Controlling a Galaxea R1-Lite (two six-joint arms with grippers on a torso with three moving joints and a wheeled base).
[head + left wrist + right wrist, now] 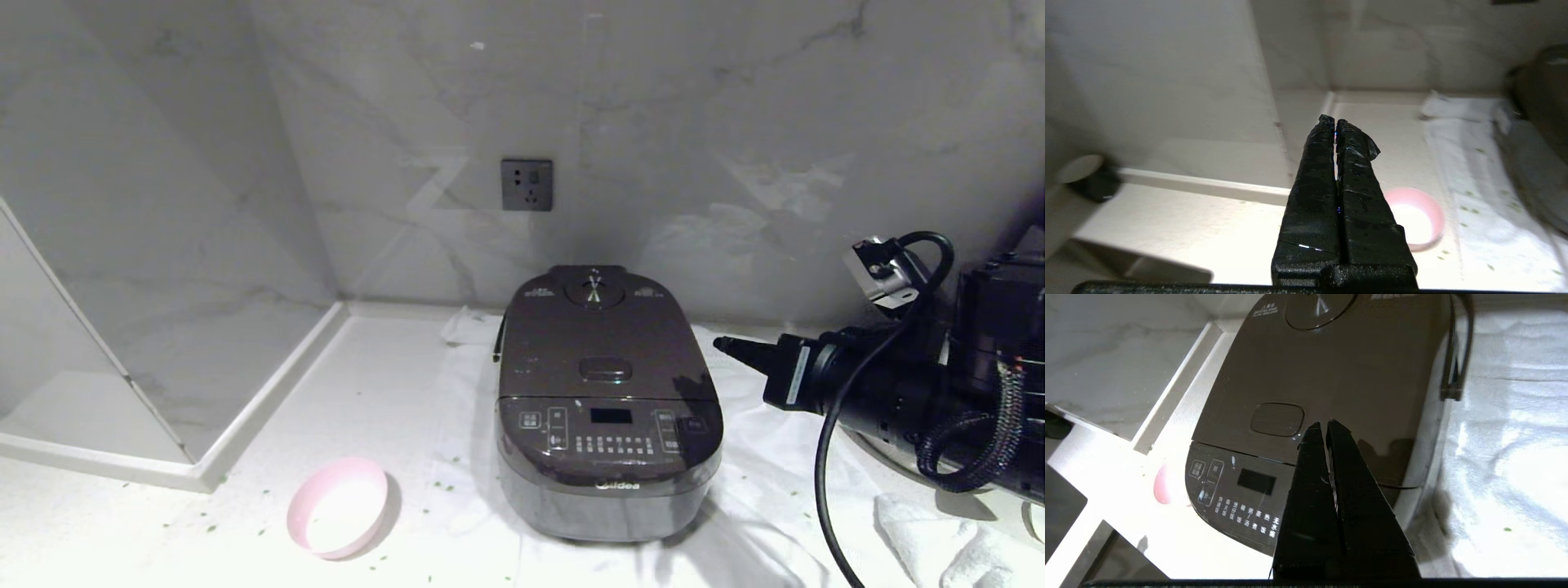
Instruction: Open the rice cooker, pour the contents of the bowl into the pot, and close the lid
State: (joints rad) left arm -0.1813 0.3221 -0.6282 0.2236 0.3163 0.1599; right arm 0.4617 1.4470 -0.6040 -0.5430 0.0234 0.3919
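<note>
Brown-grey rice cooker (608,408) with lid (600,339) down, pink bowl (339,506) at its 8 o'clock, right gripper (722,345) at 3 o'clock closed and empty, left gripper (1335,122) closed too

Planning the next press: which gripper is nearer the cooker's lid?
The right gripper, shut, near the lid; the left gripper is off by the bowl.

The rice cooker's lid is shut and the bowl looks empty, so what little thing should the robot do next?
Probably just draw the right gripper away from the rice cooker. The lid lies flat and closed, the pink bowl shows only its white inside, and both grippers are shut on nothing, so the job looks finished.
</note>
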